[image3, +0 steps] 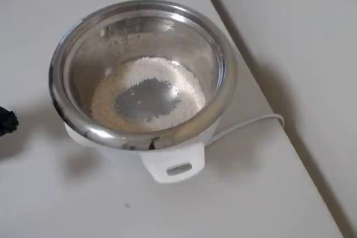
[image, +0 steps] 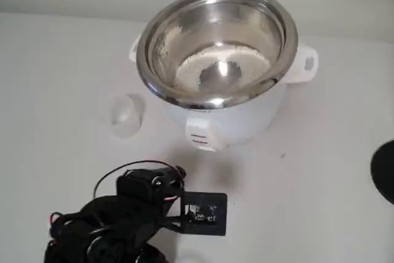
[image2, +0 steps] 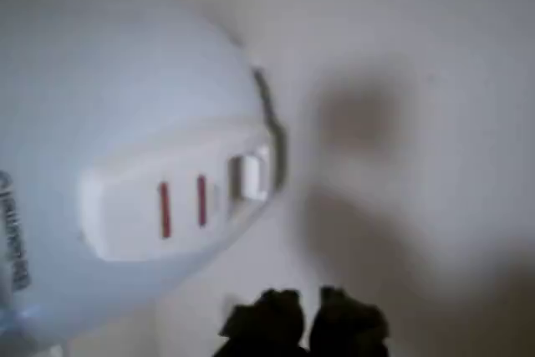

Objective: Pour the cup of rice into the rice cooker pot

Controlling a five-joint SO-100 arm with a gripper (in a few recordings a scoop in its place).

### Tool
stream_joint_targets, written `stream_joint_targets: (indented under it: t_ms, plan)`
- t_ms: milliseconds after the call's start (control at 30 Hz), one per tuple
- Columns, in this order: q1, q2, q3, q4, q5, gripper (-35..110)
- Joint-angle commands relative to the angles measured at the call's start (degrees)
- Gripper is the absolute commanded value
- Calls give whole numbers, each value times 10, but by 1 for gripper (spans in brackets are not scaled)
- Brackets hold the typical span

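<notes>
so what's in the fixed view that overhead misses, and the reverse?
Overhead alone: the cup on the table left of the cooker, apparently empty, the arm at the bottom edge, and the cooker's front switch panel. Fixed view alone: the white cord trailing to the table edge. Both: the steel pot with rice ringing its bare centre.

You have a white table under everything. A thin white cord runs across it from the white cooker body, whose front panel carries two red marks and a switch.
</notes>
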Motion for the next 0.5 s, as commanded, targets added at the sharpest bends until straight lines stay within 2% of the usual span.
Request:
stream_joint_targets:
  t_ms: [0, 233, 467]
  plan:
    - [-3, -2, 47, -50, -6, 0]
    - [-3, -2, 152, -136, -16, 0]
    - [4, -2, 188, -144, -16, 0]
